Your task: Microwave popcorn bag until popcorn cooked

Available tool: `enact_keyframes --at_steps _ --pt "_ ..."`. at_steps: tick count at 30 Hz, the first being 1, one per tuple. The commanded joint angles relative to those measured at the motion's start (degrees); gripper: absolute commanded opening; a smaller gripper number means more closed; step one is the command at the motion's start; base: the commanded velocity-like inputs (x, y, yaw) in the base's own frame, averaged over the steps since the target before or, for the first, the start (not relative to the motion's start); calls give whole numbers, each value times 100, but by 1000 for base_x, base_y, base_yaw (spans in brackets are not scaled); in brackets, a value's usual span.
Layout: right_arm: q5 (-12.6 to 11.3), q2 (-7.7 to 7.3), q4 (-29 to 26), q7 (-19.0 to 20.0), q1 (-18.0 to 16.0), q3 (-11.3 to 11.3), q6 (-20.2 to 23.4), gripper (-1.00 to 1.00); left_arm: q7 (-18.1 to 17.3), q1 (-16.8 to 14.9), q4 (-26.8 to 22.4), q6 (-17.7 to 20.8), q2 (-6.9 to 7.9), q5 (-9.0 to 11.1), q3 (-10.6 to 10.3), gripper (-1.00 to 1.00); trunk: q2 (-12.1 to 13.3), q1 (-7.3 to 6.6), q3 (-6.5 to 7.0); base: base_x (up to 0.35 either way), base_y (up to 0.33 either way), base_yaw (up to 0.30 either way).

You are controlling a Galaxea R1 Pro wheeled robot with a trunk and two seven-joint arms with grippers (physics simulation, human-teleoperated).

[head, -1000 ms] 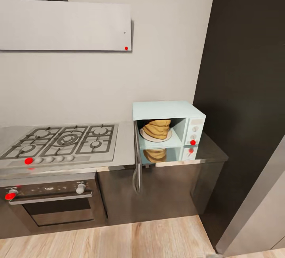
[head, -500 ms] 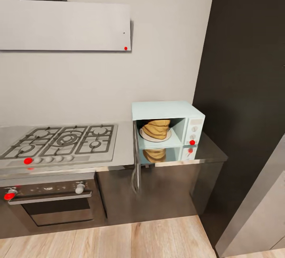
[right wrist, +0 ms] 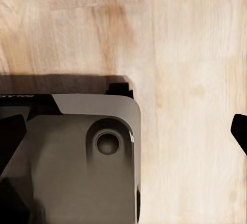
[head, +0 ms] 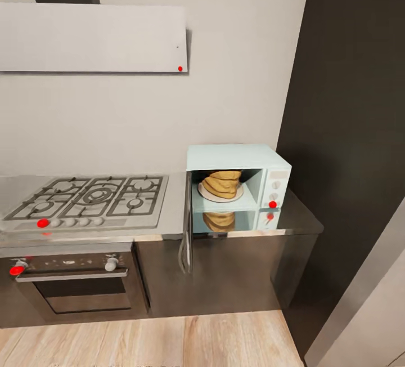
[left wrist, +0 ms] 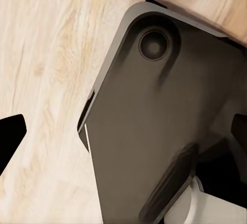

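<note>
Head view, kitchen corner. The microwave (head: 239, 178) stands on the desk (head: 174, 209), at its end beside the dark tall cabinet (head: 349, 130). Its door (head: 186, 231) is swung wide open on the side toward the gas hob (head: 90, 199). The popcorn bag (head: 223, 183) sits inside the microwave cavity on a pale round plate (head: 209, 192), upright, its rolled rim near the cavity roof (a reflection of the bag shows in the glossy desk just in front of the microwave).

Step in hand, as a judgement: loading looks done; closing the door and starting the heat remain. The next move calls for bringing an arm up to the door's free edge, pushing it shut without nudging the microwave, then working the controls on the panel on the side away from the hob.

Count: one microwave, one bag, one plate, two pale knobs (head: 274, 184) on the panel, one red marker (head: 272, 204) below them. No loose popcorn can be made out.

Wrist views: both cameras look down past the robot's grey base (left wrist: 164, 131) to the wooden floor (right wrist: 180, 38). Dark fingertips (left wrist: 10, 131) of the left pincer and those of the right pincer (right wrist: 240, 128) sit at opposite frame edges, so each pincer is spread apart and holds nothing.
</note>
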Motion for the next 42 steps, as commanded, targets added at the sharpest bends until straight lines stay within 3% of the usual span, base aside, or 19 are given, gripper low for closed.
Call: enact_keyframes --at_steps 1,11,17,20,24,25,28,30,31,34,35,37,39,42 --pt "52 -5 8 14 -7 -48 3 100 13 0 -4 -10 0 4 7 100 -5 1 -7 0 -2 169" --pt "52 0 6 -45 -7 -48 5 100 -37 -2 -56 -10 9 -8 -11 100 -5 1 -7 0 0 24" --pt "52 -2 6 -141 -7 -48 37 100 15 0 -881 59 35 -54 -38 100 -5 1 -7 0 0 0" --pt "52 1 8 -219 -6 -48 45 100 29 -4 -1865 228 157 -69 -40 100 -5 1 -7 0 0 0" --pt "52 -2 9 -238 -6 -48 52 100 38 -7 -3772 1527 229 -85 -31 100 -5 1 -7 0 0 0" --pt "53 -1 9 -241 -5 -48 56 100 36 -10 -4650 1993 285 -83 -21 100 -5 1 -7 0 0 0" --pt "56 5 9 -241 -5 -48 58 100 13 -48 -5856 2471 328 -43 -13 100 -5 1 -7 0 0 0" --pt "54 8 9 -241 -6 -48 58 100 4 -212 -6290 2676 319 -17 -10 100 -5 1 -7 0 0 0" --pt "53 8 9 -246 -5 -48 63 100 -15 -497 -6580 2798 293 4 -6 100 -5 1 -7 0 0 0" --pt "52 3 9 -249 -6 -48 66 100 -47 -1124 -6790 2865 255 100 -3 100 -5 1 -7 0 0 0" --pt "52 2 9 -249 -6 -48 67 100 -51 -1266 -6805 2863 251 169 -3 100 -5 1 -7 0 0 0" --pt "52 -5 6 -249 -7 -48 67 100 -91 -1654 -6944 2829 253 545 -9 100 -5 1 -7 0 0 0" --pt "52 -8 3 -249 -7 -48 60 100 -239 -1758 -7165 2812 253 727 -19 100 -5 1 -7 0 0 0" --pt "58 -21 0 -244 -7 -41 27 100 -667 -1798 -7254 2803 264 767 -47 100 -5 1 -7 0 0 0"
